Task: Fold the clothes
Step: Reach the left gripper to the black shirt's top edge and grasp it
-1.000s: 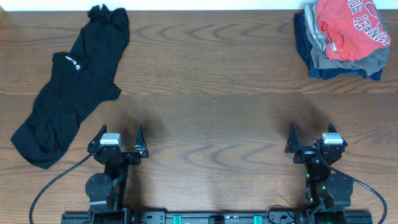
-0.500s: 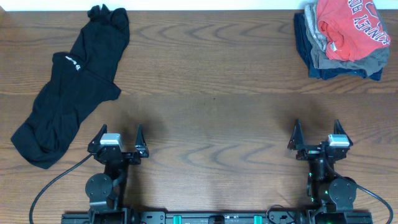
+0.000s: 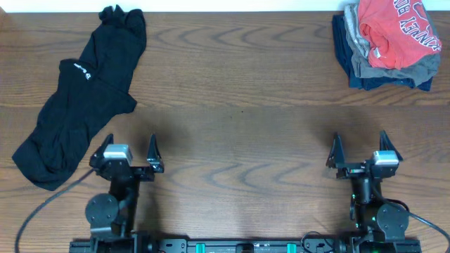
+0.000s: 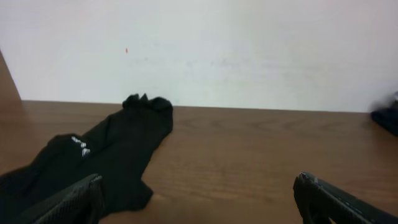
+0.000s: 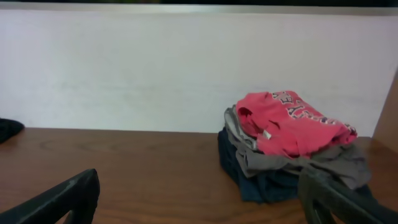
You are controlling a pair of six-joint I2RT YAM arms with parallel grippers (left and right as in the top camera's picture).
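The black garment (image 3: 79,91) lies long and crumpled at the table's far left, its small white logo (image 3: 81,70) facing up. It also shows in the left wrist view (image 4: 106,155). My left gripper (image 3: 126,149) is open and empty near the front edge, just right of the garment's lower end. In its wrist view the left gripper (image 4: 199,199) has its left fingertip over the cloth's edge. My right gripper (image 3: 360,146) is open and empty at the front right, and its wrist view shows the open right gripper (image 5: 202,199) too.
A stack of folded clothes (image 3: 387,46) sits at the back right: a red T-shirt with white lettering (image 5: 292,121) on grey and dark-blue garments. A white wall (image 4: 249,50) runs behind the wooden table (image 3: 239,119).
My left gripper has shifted a little to the left, toward the black garment. My right gripper has shifted slightly right and squared up. Both stay open.
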